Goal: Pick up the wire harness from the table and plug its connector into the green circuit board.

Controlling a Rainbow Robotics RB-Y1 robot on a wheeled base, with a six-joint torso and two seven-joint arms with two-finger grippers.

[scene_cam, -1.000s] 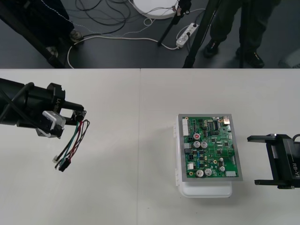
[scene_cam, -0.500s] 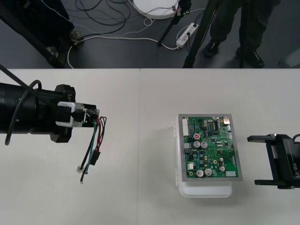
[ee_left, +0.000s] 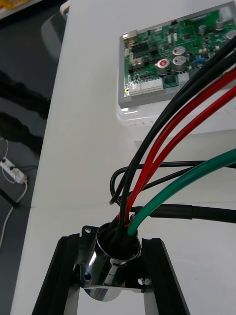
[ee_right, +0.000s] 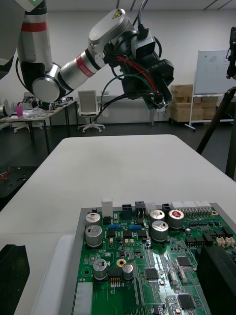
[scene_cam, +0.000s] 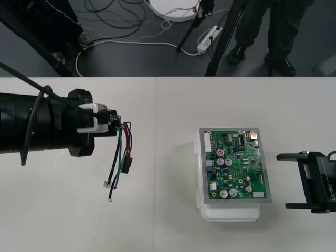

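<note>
Front view: left jaws clench the wire harness (scene_cam: 122, 149) by its socket (scene_cam: 112, 126) over the worktop's (scene_cam: 168, 220) left half. Its dangling plug (scene_cam: 127, 165) may swing and miss the green circuit board (scene_cam: 236, 165). Right wrist view: right jaws released, facing the board. Left wrist view: the round socket could twist in the grip.

Plain light tabletop (scene_cam: 79, 220), thin seam running near to far at about mid-width. On right half: white base (scene_cam: 231, 213) lying flat, long side near-to-far. Green circuit board (scene_cam: 236, 164) seated on top of base; base's near end protruding past board.
</note>
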